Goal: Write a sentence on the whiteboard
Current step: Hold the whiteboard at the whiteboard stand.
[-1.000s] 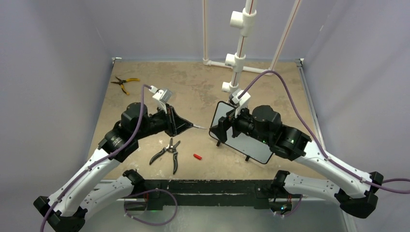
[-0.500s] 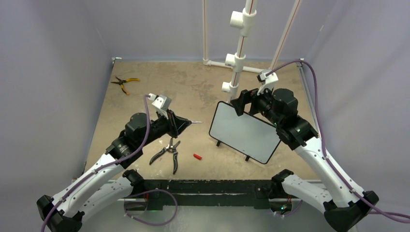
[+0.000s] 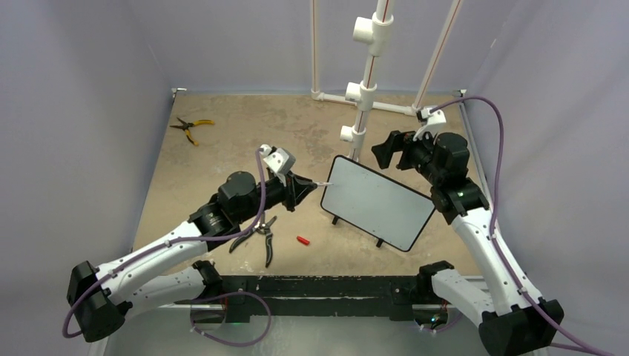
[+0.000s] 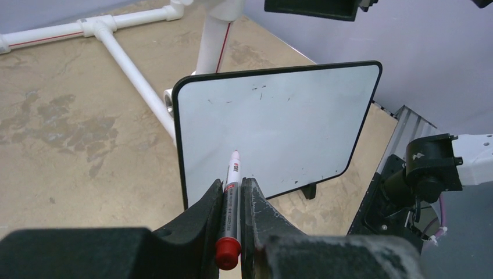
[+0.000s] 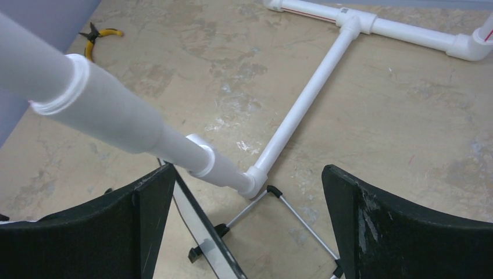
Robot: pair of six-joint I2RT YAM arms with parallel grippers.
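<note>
The whiteboard (image 3: 377, 202) stands tilted on its small black feet at the table's middle right. Its white face (image 4: 273, 122) carries only a few small dark specks; no red sentence shows on it. My left gripper (image 3: 303, 189) is shut on a red-capped marker (image 4: 234, 174) and holds it pointing at the board. The tip lies over the board's lower left part, and contact cannot be told. My right gripper (image 3: 387, 148) is open and empty behind the board's upper edge. In the right wrist view its jaws (image 5: 249, 170) stand wide apart above the board's back edge (image 5: 203, 232).
A white PVC pipe frame (image 3: 361, 96) rises just behind the board. Black cutters (image 3: 256, 233) and a small red cap (image 3: 303, 240) lie near the front. Yellow-handled pliers (image 3: 189, 127) lie at the far left. The board's wire stand (image 5: 302, 221) shows behind it.
My left arm has reached right, bringing the marker tip up to the board. My right gripper has come off the board's top edge and drawn back toward the far right.
</note>
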